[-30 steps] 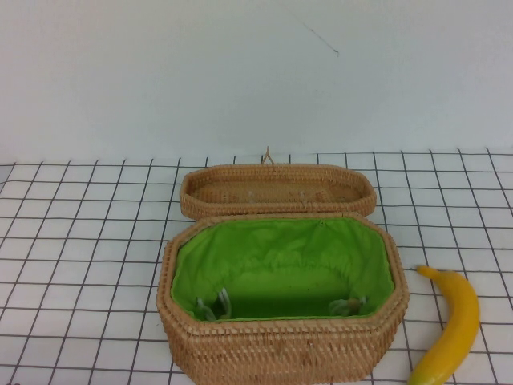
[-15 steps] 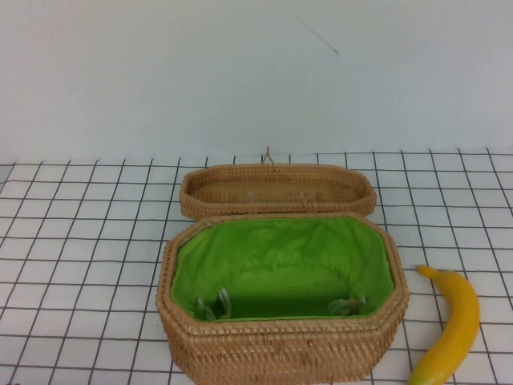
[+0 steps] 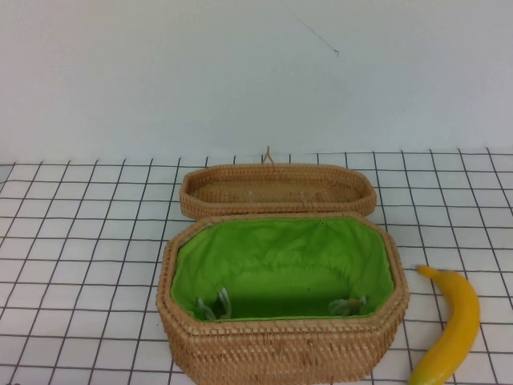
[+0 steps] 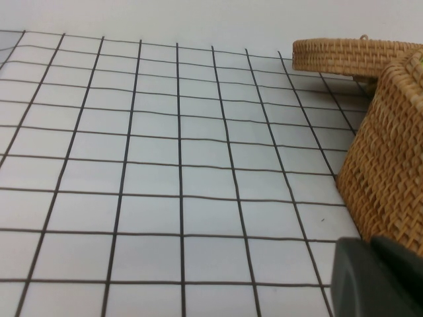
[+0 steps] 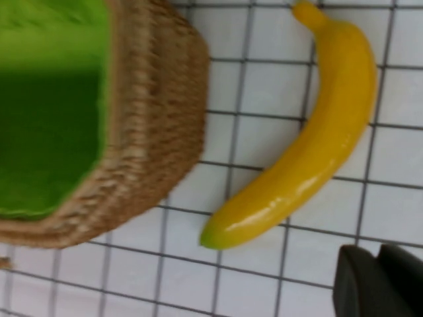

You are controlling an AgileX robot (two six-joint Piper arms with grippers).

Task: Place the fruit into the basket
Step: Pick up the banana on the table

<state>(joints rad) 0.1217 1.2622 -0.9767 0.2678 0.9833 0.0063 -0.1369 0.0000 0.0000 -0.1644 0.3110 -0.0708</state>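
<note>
The basket (image 3: 282, 295) sits at the middle of the near edge of the gridded table (image 3: 88, 241), its near wall running out of the high view at the bottom. Behind it, touching or almost touching its far rim, lies the shallow wicker lid (image 3: 277, 189), its small loop (image 3: 267, 155) pointing toward the far edge. Wide open grid lies on the left side, from the near-left corner back to the far edge, and a narrower open strip runs along the right edge behind the fruit.

The banana (image 3: 450, 326) lies on the table near the near-right corner, just beside the basket's right wall but apart from it; a strip of bare grid shows between them in the right wrist view. It is glossy yellow, curved, with a tapered stem end pointing toward the far edge and a greenish tip toward the near edge. The basket is tan wicker, octagonal, deep, lined in bright green fabric.

The left gripper (image 4: 373, 277) shows only as a dark corner, high over the table beside the basket's left wall (image 4: 390, 178). The right gripper (image 5: 377, 281) hangs above the table near the banana (image 5: 310, 152) and touches nothing. So little of each claw shows that I cannot tell whether either one is apart or together.
</note>
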